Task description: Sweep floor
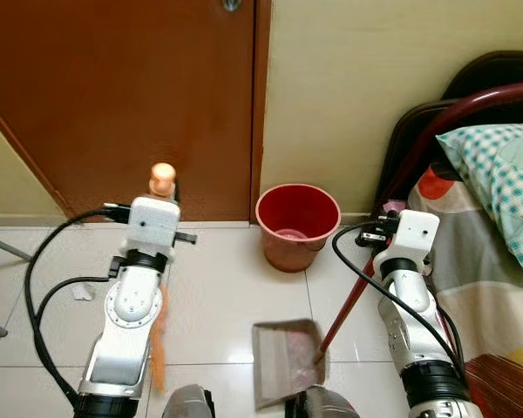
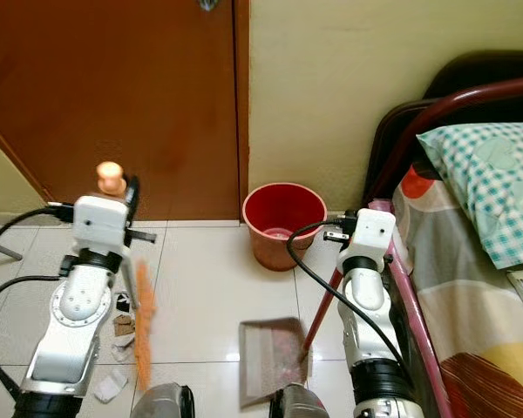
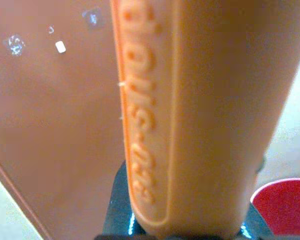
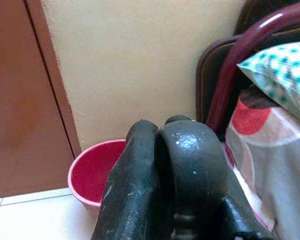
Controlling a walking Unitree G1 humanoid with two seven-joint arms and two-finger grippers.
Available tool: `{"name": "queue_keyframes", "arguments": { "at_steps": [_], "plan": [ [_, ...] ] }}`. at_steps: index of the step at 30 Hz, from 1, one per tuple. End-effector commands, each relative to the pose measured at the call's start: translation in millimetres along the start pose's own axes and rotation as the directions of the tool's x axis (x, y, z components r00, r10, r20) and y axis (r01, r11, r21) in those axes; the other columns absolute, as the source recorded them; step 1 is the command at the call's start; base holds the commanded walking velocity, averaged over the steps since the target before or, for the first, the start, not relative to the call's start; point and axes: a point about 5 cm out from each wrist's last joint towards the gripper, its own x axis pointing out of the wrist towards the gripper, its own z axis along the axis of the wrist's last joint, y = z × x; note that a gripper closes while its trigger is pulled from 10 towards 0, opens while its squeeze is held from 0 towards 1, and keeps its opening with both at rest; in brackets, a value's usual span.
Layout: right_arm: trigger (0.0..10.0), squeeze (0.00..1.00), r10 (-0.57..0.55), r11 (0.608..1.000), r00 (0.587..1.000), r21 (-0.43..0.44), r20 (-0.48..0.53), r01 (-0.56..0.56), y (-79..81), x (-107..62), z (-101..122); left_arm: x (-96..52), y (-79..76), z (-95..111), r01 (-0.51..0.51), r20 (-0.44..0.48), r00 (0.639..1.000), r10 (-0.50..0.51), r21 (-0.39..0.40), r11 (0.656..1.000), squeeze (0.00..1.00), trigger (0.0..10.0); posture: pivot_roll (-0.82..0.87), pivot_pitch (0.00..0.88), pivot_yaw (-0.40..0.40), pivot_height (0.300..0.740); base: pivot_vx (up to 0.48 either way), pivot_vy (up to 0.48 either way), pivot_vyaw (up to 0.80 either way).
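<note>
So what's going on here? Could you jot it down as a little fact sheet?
Place: tiled floor by a brown door and a bed
Left gripper: holds the orange broom handle upright
Right gripper: holds the dustpan's red pole
Dustpan: grey, on the floor between the arms
Bucket: red, by the wall
Litter: paper scraps near the left arm

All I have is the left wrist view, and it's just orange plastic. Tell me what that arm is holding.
Observer: The left gripper is shut on an orange broom. Its knob is above the wrist and its shaft runs down toward the floor.
Operator: Give me the dustpan.
Observer: The dustpan lies on the tiles between the arms. The right gripper holds its long red handle.
Operator: Now the litter.
Observer: Paper scraps lie on the floor beside the left arm, left of the broom.
</note>
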Motion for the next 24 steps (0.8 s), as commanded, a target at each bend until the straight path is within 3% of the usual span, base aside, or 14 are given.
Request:
{"name": "queue_keyframes", "arguments": {
  "at_steps": [1, 8, 15, 18, 21, 24],
  "plan": [
    [10.0, 0.00, 0.011, 1.000, 1.000, -0.003, 0.021, -0.011, 4.2, 4.1, 5.5, 1.2, 3.0, 10.9, -0.006, 0.040, 0.999, 0.005, 0.007, 1.000, 0.00, 10.0, 0.04, 0.028, -0.018, 0.740, 0.000, 0.000, 0.00],
    [10.0, 0.00, 0.029, 0.999, 0.999, -0.020, 0.043, -0.028, 8.1, 11.1, 13.1, -4.3, 18.1, 4.7, -0.055, 0.000, 0.998, 0.055, 0.094, 0.994, 0.00, 10.0, 0.04, 0.034, -0.021, 0.740, 0.000, 0.000, 0.00],
    [10.0, 0.00, 0.019, 0.999, 0.998, -0.029, 0.052, -0.018, 3.5, 13.4, 14.6, -11.6, 20.4, -12.8, -0.013, -0.068, 0.997, 0.024, 0.160, 0.987, 0.00, 10.0, 0.03, 0.049, -0.024, 0.740, 0.000, 0.000, 0.00],
    [10.0, 0.00, 0.019, 0.999, 0.999, -0.029, 0.048, -0.018, 2.2, 12.5, 13.2, -13.6, 17.8, -15.2, 0.002, -0.077, 0.997, 0.011, 0.156, 0.988, 0.00, 10.0, 0.03, 0.049, -0.024, 0.740, 0.000, 0.000, 0.00],
    [10.0, 0.00, 0.004, 1.000, 1.000, -0.004, 0.028, -0.004, 0.4, 11.8, 9.7, -15.3, 10.1, -24.1, 0.043, -0.121, 0.992, -0.032, 0.091, 0.995, 0.00, 10.0, 0.03, 0.052, -0.036, 0.740, 0.000, 0.000, 0.00],
    [10.0, 0.00, 0.029, 1.000, 0.999, -0.009, 0.035, -0.028, 6.1, 13.1, 11.2, -10.6, 1.9, -29.8, 0.068, -0.132, 0.990, -0.056, 0.084, 0.994, 0.00, 10.0, 0.03, 0.050, -0.040, 0.740, 0.000, 0.000, 0.00]
  ]
}}
